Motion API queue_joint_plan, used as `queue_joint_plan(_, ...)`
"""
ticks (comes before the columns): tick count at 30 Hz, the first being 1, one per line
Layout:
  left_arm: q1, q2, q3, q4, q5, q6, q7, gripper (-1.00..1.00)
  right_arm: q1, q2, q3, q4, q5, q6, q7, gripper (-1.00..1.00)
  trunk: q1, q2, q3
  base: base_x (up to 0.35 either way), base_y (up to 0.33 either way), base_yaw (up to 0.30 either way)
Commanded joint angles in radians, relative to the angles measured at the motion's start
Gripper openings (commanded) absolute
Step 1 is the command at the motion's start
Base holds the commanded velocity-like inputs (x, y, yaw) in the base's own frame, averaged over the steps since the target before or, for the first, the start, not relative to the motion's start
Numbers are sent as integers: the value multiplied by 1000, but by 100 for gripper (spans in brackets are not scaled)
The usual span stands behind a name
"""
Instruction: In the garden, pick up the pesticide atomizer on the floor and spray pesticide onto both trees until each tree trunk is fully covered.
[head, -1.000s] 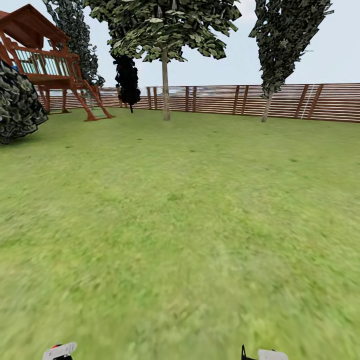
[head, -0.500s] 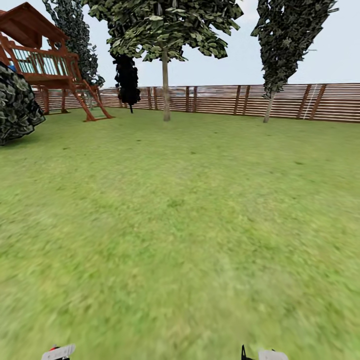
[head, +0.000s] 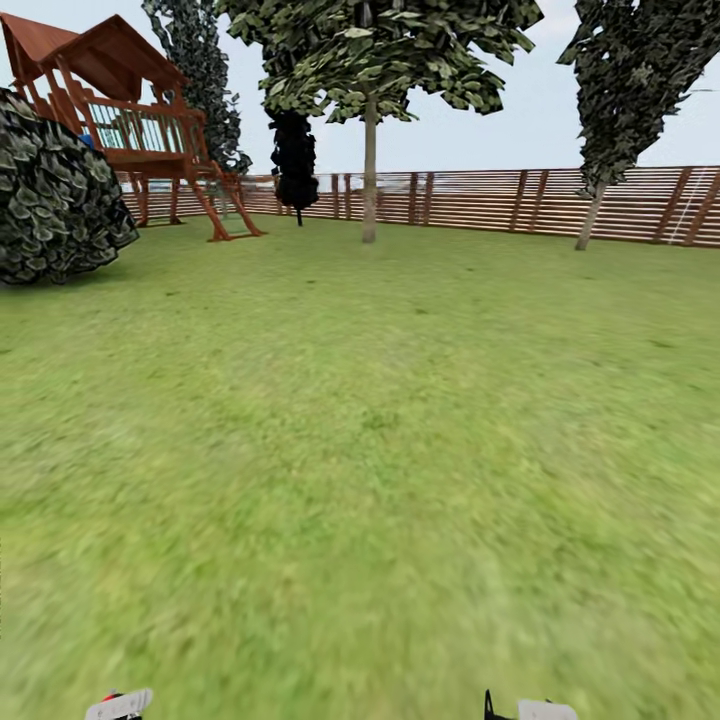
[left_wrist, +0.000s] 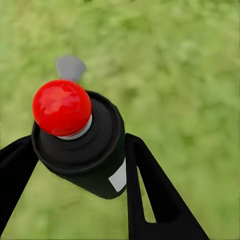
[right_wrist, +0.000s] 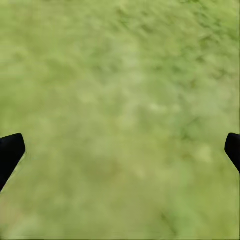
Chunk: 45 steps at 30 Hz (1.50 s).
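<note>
1. The pesticide atomizer (left_wrist: 82, 142) is already picked up: in the left wrist view its dark body with red top is clamped between the two black fingers of the left pincer (left_wrist: 80, 170), closed against its sides.
2. In the head view the left pincer is seen at about 7 o'clock at the frame edge, with a bit of red beside it; the atomizer itself cannot be made out there.
3. The right pincer (right_wrist: 120, 150) is spread wide over the grass, nothing held; its finger tips are seen at the two sides of the right wrist view.
4. Spraying is judged not yet started: no white specks are seen on either tree trunk.
5. The trees are far off by the fence (head: 480, 200): the nearer trunk (head: 369, 170) at about 12 o'clock, the second trunk (head: 590, 215) at about 1 o'clock.
6. Left to do, as judged: the lawn (head: 360, 450) is to be crossed and both trunks sprayed.
7. Around: a round dark bush (head: 55, 195) at 10 o'clock, a wooden playhouse (head: 130, 120) at 11 o'clock, a dark narrow tree (head: 295, 160) beside it.
8. Nothing is seen standing between the robot and the trunks; the grass ahead is open.
</note>
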<state>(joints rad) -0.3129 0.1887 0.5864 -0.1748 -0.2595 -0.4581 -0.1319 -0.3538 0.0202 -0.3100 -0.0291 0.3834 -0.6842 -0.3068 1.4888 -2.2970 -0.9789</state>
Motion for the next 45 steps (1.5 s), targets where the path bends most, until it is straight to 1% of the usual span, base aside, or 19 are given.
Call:
queue_joint_plan(1,0,0,0,0,0,0,0,-100,0,0,0,0,0,0,0,100,0,0,0,338,0,84)
queue_joint_plan(45,6,0,0,0,0,-1,0,-100,0,1,1,0,0,0,2,100,0,0,0,338,0,2)
